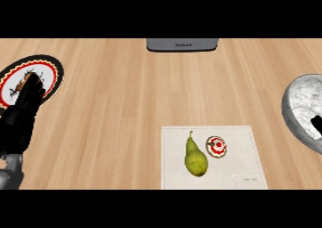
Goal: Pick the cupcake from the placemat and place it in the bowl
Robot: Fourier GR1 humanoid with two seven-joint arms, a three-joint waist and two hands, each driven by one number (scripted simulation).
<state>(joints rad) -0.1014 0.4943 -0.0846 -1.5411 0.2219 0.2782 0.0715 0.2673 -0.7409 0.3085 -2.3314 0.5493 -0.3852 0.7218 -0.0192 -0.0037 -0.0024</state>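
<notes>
Black left hand (24, 103) straight-fingered, empty, over plate (50, 67); right hand (319, 126) over bowl (305, 94), grasp untellable

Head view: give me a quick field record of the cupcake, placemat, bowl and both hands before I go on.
cupcake: on the placemat, right of the pear, not held
pear: lying on the placemat, stem pointing away from the robot
placemat: near side of the counter, centre-right
bowl: right edge, partly cut off, no cupcake in it
left hand: open, over the patterned plate at far left
right hand: only a sliver shows, overlapping the bowl
grey appliance: far edge, centre
task: cupcake not yet picked
</notes>
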